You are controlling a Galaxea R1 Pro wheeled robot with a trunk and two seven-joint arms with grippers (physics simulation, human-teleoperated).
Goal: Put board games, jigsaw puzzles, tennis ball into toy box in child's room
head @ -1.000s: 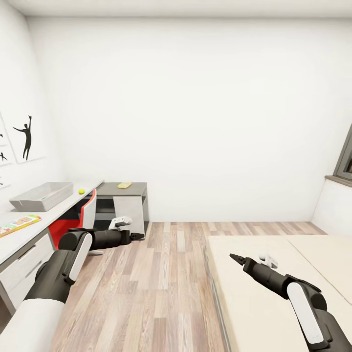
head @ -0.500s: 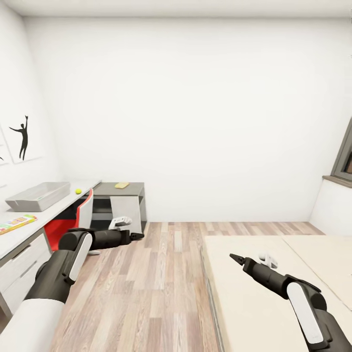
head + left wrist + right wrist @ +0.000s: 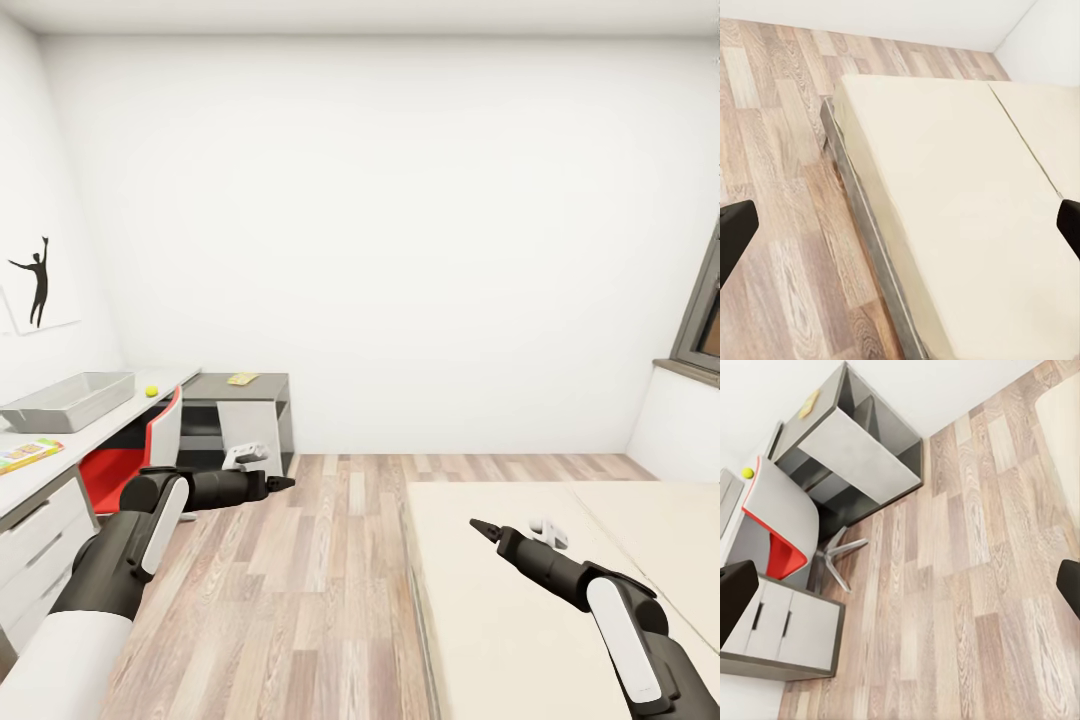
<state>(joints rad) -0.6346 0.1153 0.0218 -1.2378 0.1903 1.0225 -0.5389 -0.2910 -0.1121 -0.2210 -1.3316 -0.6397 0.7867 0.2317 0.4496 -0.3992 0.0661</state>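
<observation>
On the table (image 3: 120, 420) I see the toy box (image 3: 68, 401) lying lengthwise along it, with both my left gripper (image 3: 283, 483) and right gripper (image 3: 478, 526) spread wide, holding nothing.

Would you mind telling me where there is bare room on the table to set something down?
The table is bare between the toy box and the colourful flat toy, and beyond the tennis ball towards the darker desk.

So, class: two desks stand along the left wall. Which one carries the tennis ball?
The long pale-topped table with white drawers. The tennis ball sits beside the toy box; the lower dark-grey desk beyond holds a flat yellowish item.
</observation>
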